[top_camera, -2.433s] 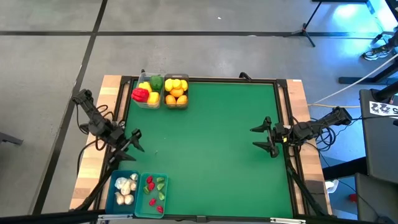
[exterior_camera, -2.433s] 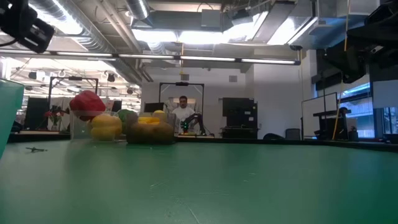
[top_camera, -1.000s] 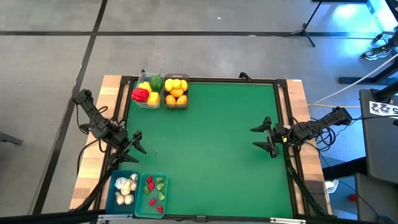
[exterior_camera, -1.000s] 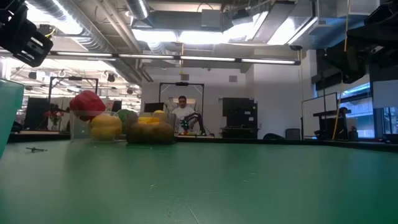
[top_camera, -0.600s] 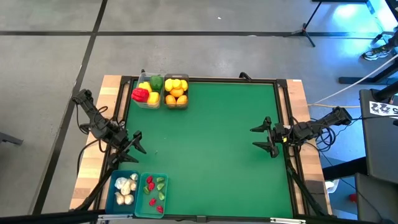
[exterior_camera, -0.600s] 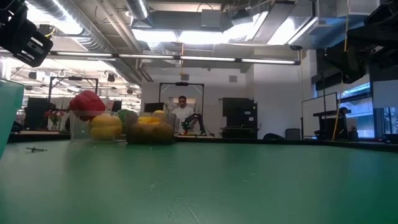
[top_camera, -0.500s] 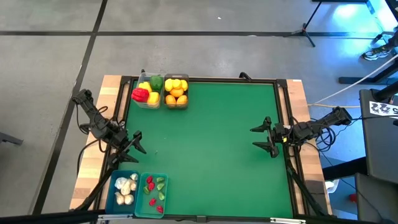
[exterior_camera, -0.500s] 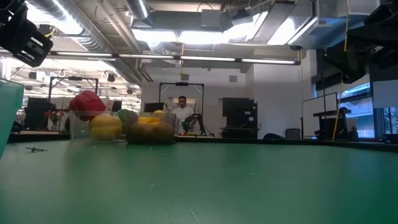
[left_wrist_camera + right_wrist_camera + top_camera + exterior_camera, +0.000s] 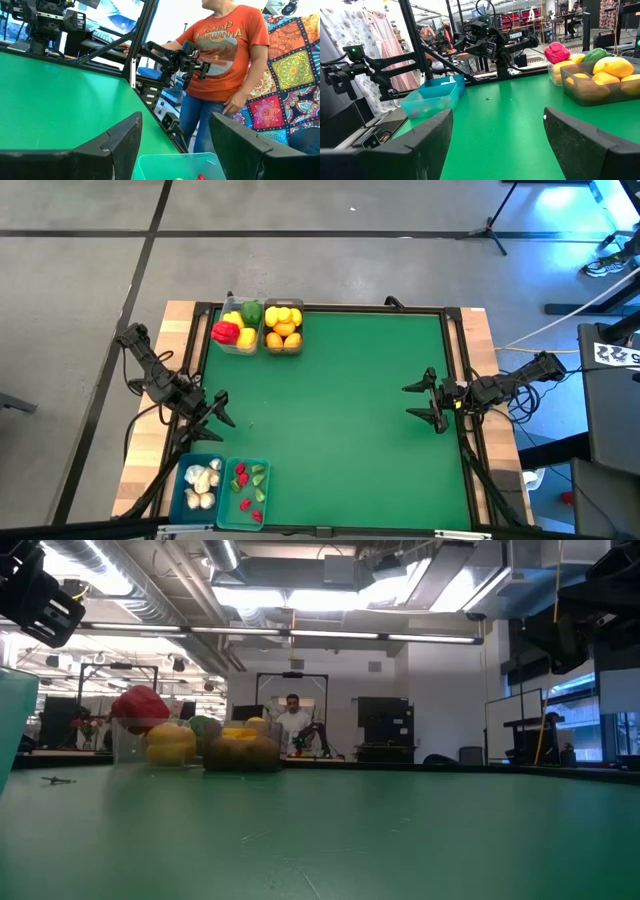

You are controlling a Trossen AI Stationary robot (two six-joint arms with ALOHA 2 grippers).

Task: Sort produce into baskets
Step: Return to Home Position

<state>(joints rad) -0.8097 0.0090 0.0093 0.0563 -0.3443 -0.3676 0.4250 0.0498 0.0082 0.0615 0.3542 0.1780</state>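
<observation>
Two clear baskets stand side by side on the green mat's far left: one (image 9: 238, 330) holds red, yellow and green peppers, the other (image 9: 283, 328) lemons and oranges. Two teal baskets sit at the near left corner, one (image 9: 201, 485) with garlic bulbs, one (image 9: 249, 491) with red and green chilies. My left gripper (image 9: 224, 408) hovers open at the mat's left edge, above and just far of the teal baskets (image 9: 179, 167). My right gripper (image 9: 407, 401) hovers open at the mat's right side, pointing level across the mat toward the left arm, with the clear baskets (image 9: 597, 80) off to one side.
The middle and right of the green mat (image 9: 350, 410) are bare. A person in an orange shirt (image 9: 225, 55) stands beyond the table's near edge. Wooden borders and black frame rails (image 9: 468, 430) run along the mat's sides.
</observation>
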